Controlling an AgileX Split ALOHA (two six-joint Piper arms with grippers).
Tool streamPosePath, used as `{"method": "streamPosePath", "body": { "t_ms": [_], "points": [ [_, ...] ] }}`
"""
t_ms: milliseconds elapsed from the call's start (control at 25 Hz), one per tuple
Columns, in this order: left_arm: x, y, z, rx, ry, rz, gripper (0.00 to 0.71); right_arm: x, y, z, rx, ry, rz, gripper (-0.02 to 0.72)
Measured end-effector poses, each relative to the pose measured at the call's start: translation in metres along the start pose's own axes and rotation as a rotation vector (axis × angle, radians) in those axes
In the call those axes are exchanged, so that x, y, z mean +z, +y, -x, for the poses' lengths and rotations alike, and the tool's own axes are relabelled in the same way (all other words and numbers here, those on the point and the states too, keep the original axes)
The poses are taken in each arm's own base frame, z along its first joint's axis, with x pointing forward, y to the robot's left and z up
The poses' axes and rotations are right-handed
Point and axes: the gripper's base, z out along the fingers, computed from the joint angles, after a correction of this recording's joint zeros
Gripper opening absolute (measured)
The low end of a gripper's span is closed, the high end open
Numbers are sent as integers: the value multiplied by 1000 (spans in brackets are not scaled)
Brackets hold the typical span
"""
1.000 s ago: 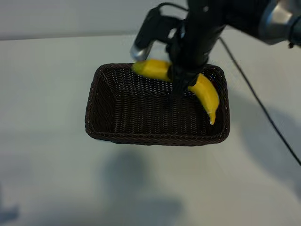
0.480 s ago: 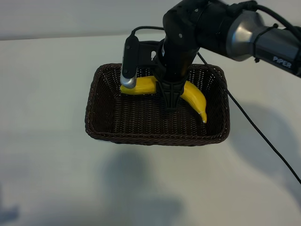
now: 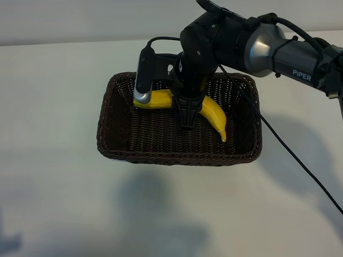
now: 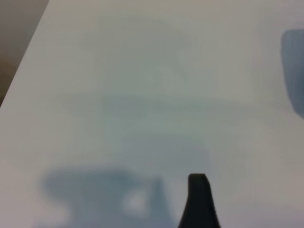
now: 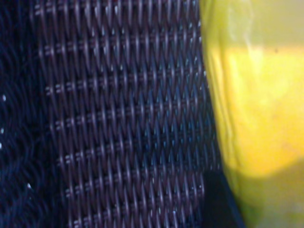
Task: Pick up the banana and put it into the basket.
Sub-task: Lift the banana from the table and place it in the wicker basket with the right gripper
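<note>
My right gripper (image 3: 187, 108) is shut on the banana (image 3: 213, 115), gripping it near its middle. The bright yellow banana hangs low inside the dark brown wicker basket (image 3: 177, 158), its stem tip pointing toward the basket's right front corner. Whether it touches the floor I cannot tell. The right wrist view shows the banana (image 5: 256, 109) close up over the basket's woven floor (image 5: 118, 118). Of my left gripper, only one dark fingertip (image 4: 198, 197) shows, over bare white table with nothing near it. The left arm is outside the exterior view.
The basket stands on a white table (image 3: 53, 203). A black cable (image 3: 300, 160) trails from the right arm across the table to the right of the basket. Shadows lie on the table in front of the basket.
The right arm has come down and forward with the banana, from above the basket's back rim to low inside the basket. The grip has stayed the same.
</note>
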Motion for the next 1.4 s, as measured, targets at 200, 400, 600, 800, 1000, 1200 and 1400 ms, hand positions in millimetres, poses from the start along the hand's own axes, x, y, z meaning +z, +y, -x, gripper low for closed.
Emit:
{"method": "streamPosePath", "body": {
  "t_ms": [200,400,600,800,1000,1200,1400],
  "points": [
    [0,0,0,0,0,0,559,1,0,0,1,0,0,425],
    [0,0,0,0,0,0,559,1,0,0,1,4,4,425],
    [0,0,0,0,0,0,559,0,1,-1,2,12,8,498],
    [0,0,0,0,0,0,559,-1,1,-2,22,24,14,561],
    [0,0,0,0,0,0,559,-7,2,-4,46,51,33,561],
    [0,0,0,0,0,0,559,-26,0,-2,93,36,16,561],
    [0,0,0,1,0,0,559,-41,-10,1,116,40,13,561]
  ]
}}
